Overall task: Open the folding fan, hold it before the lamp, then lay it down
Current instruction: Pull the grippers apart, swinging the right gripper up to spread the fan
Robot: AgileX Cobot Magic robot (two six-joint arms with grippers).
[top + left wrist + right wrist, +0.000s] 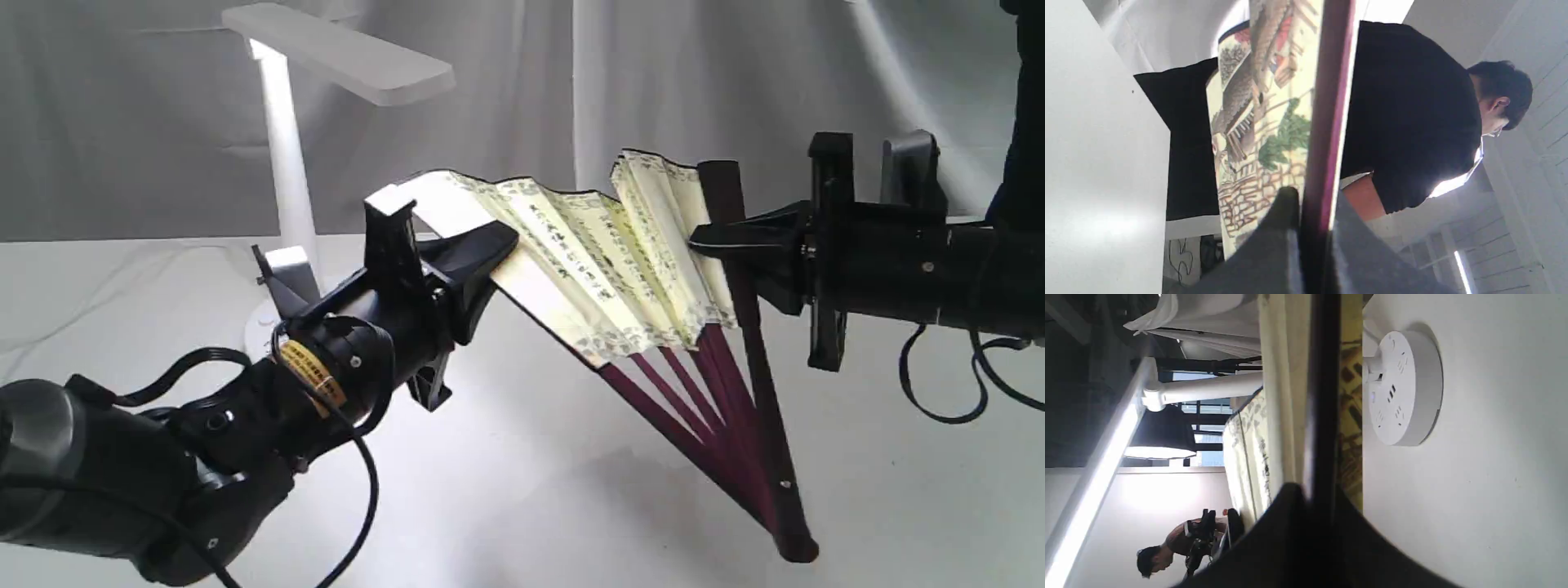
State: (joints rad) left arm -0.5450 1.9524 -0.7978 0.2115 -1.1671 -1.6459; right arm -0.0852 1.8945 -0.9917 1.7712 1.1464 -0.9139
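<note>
The folding fan (604,261) is held up half open between both arms, its cream calligraphy pleats spread and its maroon ribs meeting at a pivot near the table. My left gripper (498,245) is shut on the left guard (1327,122). My right gripper (714,241) is shut on the right guard (1323,396). The painted reverse side of the fan (1257,122) shows in the middle of the left wrist view. The white lamp (286,163) stands lit behind the left arm, its flat head (343,53) above and left of the fan. Its round base (1404,388) shows in the right wrist view.
A white cloth covers the table (531,474) and grey drapes hang behind. A person in a black shirt (1412,122) stands beyond the fan. Black cables (939,384) dangle from the right arm.
</note>
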